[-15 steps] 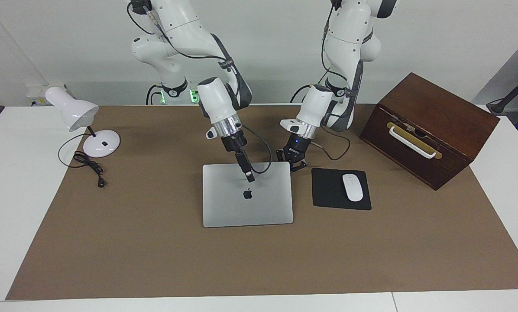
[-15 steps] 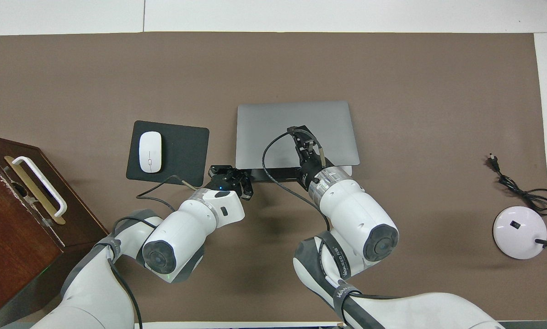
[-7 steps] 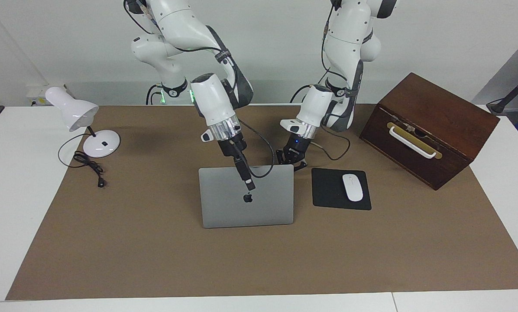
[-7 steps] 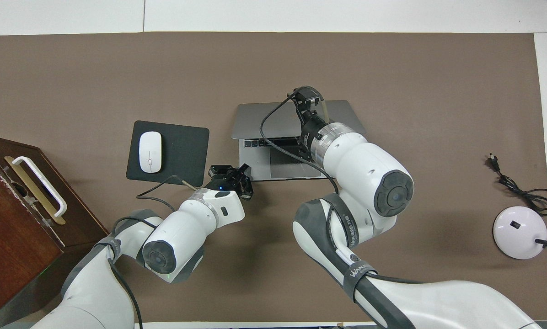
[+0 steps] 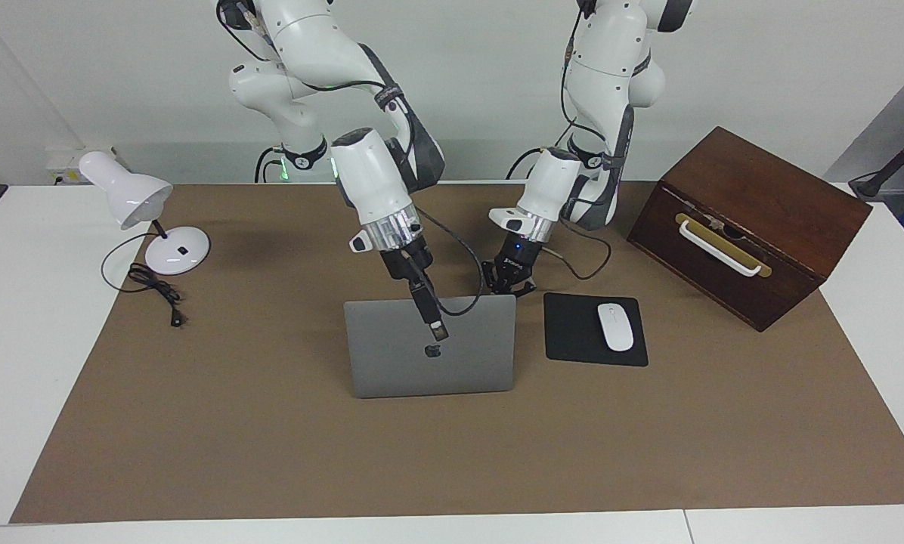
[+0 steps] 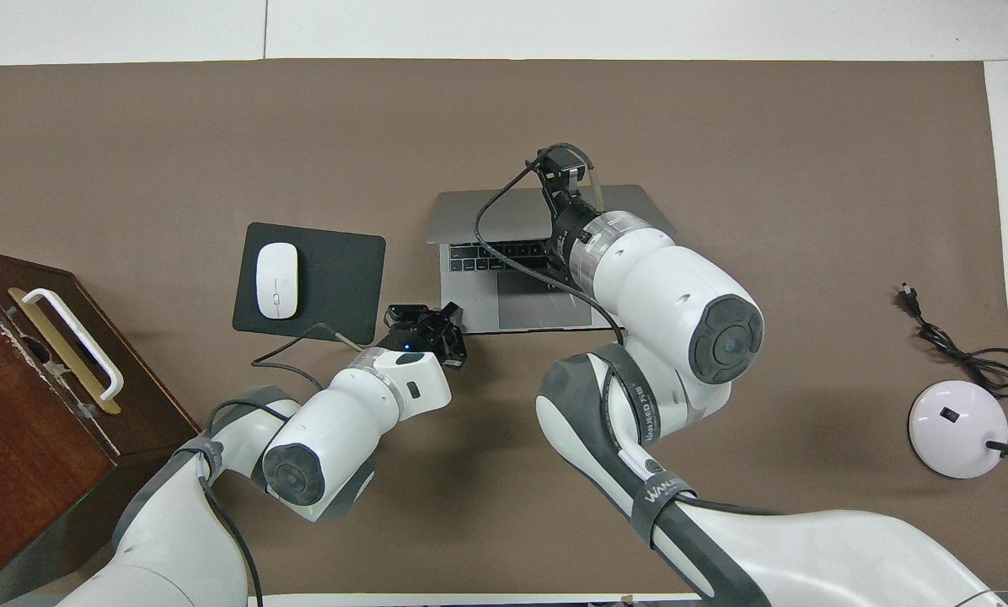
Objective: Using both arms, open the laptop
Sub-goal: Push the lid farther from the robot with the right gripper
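Note:
The silver-grey laptop (image 5: pixel 391 355) stands in the middle of the brown mat with its lid raised steeply, apple logo facing away from the robots. The overhead view shows its keyboard deck (image 6: pixel 470 291) and dark trackpad. My right gripper (image 5: pixel 437 329) reaches over the lid's top edge and is wide open astride the lid, one finger lying against the lid's outer face; from above the right gripper (image 6: pixel 565 169) covers the lid's middle. My left gripper (image 5: pixel 509 285) is shut and low at the deck's corner nearest the robots, toward the left arm's end; from above, the left gripper (image 6: pixel 436 324) touches that corner.
A black mouse pad (image 5: pixel 573 340) with a white mouse (image 5: pixel 615 326) lies beside the laptop toward the left arm's end. A dark wooden box (image 5: pixel 754 227) stands farther along that end. A white desk lamp (image 5: pixel 131 198) and its cable (image 5: pixel 153 291) sit at the right arm's end.
The right gripper has swung up and away from the robots with the lid, which went from nearly flat to steeply raised. The left gripper stayed at the deck's corner.

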Controlling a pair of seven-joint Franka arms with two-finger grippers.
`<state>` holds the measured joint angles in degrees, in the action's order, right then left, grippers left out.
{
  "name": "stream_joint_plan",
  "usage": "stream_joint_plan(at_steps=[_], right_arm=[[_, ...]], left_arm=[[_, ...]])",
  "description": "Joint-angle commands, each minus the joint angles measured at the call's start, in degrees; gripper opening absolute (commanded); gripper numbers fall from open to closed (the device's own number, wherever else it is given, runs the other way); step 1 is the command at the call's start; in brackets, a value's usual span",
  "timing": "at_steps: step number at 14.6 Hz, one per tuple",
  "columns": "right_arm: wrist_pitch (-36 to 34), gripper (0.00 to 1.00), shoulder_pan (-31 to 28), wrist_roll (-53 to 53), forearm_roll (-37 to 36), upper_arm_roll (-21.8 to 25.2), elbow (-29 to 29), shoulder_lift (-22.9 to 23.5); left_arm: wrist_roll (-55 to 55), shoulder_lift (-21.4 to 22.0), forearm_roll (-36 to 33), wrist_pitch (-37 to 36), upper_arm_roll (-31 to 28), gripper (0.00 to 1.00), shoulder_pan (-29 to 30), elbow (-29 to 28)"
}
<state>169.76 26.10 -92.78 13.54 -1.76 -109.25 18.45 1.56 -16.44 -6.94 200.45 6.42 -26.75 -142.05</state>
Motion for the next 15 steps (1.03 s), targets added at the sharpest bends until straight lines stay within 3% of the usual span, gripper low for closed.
stream_joint_plan(at_steps=[1,5,15], right_arm=[[-3.8,0.97,-1.6,2.9,0.7,0.3,7.4,3.7],[-10.2,0.97,-2.7,4.5,0.8,1.2,13.8,5.4],[-10.8,0.97,-3.3,6.9,1.8,1.7,18.4,9.8]], left_arm=[[0.7,-3.5,-1.3,0.6,-0.3,0.00,-0.9,1.3],[0.7,-3.6,-1.3,0.6,-0.2,0.00,-0.9,1.3],[0.7,-3.6,-1.3,0.6,-0.2,0.00,-0.9,1.3]])
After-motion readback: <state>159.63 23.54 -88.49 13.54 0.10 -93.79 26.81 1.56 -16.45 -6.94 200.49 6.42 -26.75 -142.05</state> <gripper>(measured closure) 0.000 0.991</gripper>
